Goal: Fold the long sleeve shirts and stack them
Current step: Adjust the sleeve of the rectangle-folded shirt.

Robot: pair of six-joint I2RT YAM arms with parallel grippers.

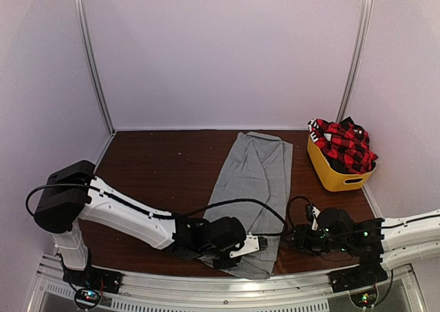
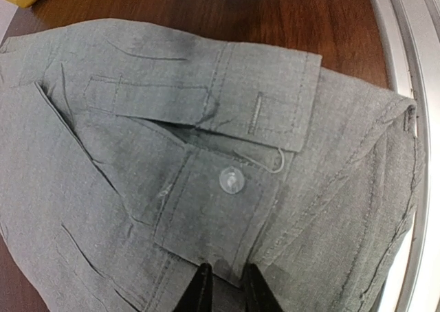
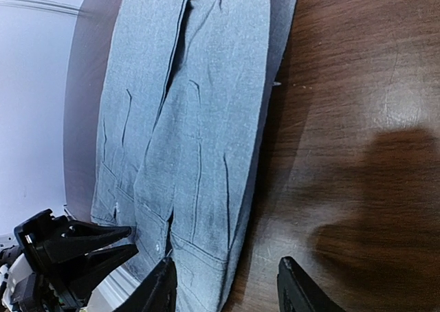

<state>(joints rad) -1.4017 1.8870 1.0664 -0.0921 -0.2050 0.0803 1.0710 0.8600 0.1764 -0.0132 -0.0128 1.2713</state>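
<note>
A light-grey long sleeve shirt (image 1: pixel 258 174) lies folded into a long strip down the middle of the brown table (image 1: pixel 158 168). My left gripper (image 1: pixel 260 244) is at its near end. In the left wrist view its black fingers (image 2: pixel 199 291) stand a narrow gap apart over a buttoned cuff (image 2: pixel 230 181) of the shirt (image 2: pixel 137 154), gripping nothing. My right gripper (image 1: pixel 295 238) sits low just right of that end. It (image 3: pixel 227 288) is open, one finger over the shirt's (image 3: pixel 199 119) edge, the other over bare wood. A red-and-black plaid shirt (image 1: pixel 344 146) is bunched in a tub.
The yellow tub (image 1: pixel 333 178) holding the plaid shirt stands at the table's right edge, by the wall. A metal rail (image 1: pixel 206 284) runs along the near edge, close to the grey shirt's end (image 2: pixel 405 85). Pale walls close in the back and sides.
</note>
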